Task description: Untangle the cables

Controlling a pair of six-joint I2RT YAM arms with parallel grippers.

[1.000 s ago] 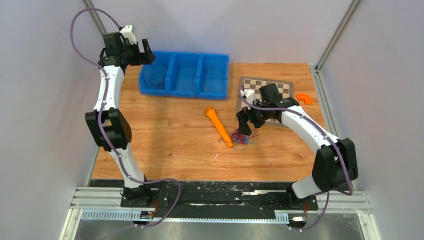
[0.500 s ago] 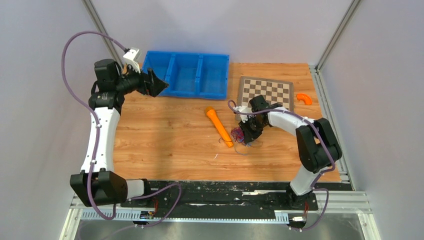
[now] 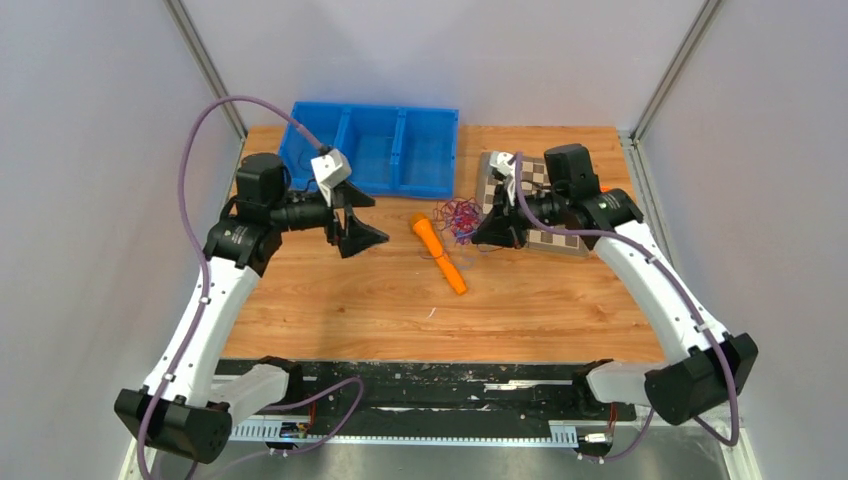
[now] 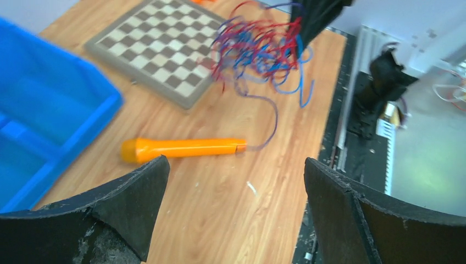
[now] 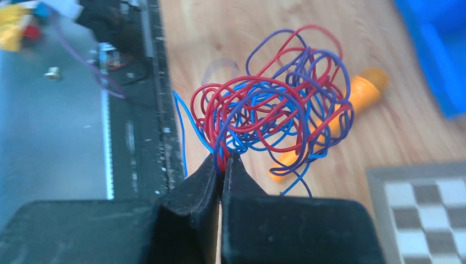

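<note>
The cables [image 3: 462, 214] are one loopy bunch of thin red, blue and purple wires, hanging in the air above the table's middle. My right gripper [image 3: 480, 230] is shut on the bunch's lower strands; the right wrist view shows the fingertips [image 5: 215, 165] pinching red and blue wires below the tangle [image 5: 275, 110]. One purple strand trails down towards the orange tool [image 4: 181, 148]. My left gripper [image 3: 372, 216] hangs wide open to the left of the bunch, facing it, with nothing between its fingers [image 4: 137, 187]. In the left wrist view the cables [image 4: 258, 47] hang from the right gripper [image 4: 316, 22].
An orange handle-shaped tool [image 3: 440, 255] lies on the wood below the bunch. A blue bin with three compartments [image 3: 370, 150] stands at the back. A chessboard [image 3: 556, 241] lies at the back right, partly under the right arm.
My right gripper closed on the cable bunch and lifted it off the table, up and back. The left arm swung from the blue bin towards the middle, still open.
</note>
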